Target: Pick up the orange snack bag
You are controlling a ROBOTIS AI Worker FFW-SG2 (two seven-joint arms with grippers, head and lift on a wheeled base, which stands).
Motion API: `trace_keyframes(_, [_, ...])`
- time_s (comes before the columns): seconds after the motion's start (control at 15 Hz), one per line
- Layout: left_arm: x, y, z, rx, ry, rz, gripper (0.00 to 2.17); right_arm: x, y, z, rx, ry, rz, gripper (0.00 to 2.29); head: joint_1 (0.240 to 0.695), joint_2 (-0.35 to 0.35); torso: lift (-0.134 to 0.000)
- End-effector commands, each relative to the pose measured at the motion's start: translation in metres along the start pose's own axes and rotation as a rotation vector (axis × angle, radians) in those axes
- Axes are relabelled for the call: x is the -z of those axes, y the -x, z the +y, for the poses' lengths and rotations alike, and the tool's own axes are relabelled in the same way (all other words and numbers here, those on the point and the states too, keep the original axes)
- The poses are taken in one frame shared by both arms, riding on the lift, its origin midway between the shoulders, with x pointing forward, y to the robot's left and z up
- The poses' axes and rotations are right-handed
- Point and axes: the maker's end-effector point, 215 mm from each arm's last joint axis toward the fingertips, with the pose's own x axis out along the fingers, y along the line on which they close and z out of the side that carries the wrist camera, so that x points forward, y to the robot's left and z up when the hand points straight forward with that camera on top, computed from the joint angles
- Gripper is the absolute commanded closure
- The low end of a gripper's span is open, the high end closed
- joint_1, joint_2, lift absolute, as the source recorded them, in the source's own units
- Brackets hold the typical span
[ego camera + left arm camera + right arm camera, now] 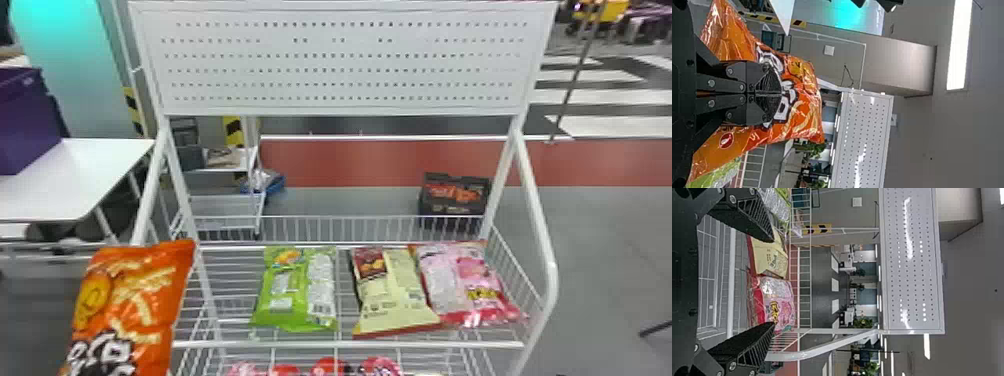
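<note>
The orange snack bag [131,300] is held up at the head view's lower left, in front of the rack's left post. In the left wrist view my left gripper [768,94] has its fingers closed together on the orange snack bag [805,113], whose film bulges out on both sides of them. My right gripper [773,282] stands open with a wide gap between its fingers, facing the rack, and holds nothing.
On the wire rack [350,345] lie a green bag [295,290], a cream bag [395,295] and a pink bag [467,285]. Red and pink packages [330,367] show on a lower level. A white table [85,175] stands at the left; a perforated panel [345,60] tops the rack.
</note>
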Motion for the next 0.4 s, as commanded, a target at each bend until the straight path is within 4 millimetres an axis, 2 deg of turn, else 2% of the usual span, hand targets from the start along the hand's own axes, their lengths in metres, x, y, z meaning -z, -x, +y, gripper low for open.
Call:
trace_keyframes(0.0, [-0.0018, 0.0008, 0.0019, -0.001, -0.004, -0.004, 1.42, -0.0007, 0.0, 0.001, -0.001, -0.002, -0.001, 0.14, 0.499, 0.0, 0.0])
trace_keyframes(0.33, [0.0018, 0.0044, 0.0018, 0.004, -0.006, 0.007, 1.42, -0.0001, 0.0005, 0.0007, 0.0, -0.001, 0.0, 0.14, 0.499, 0.0, 0.0])
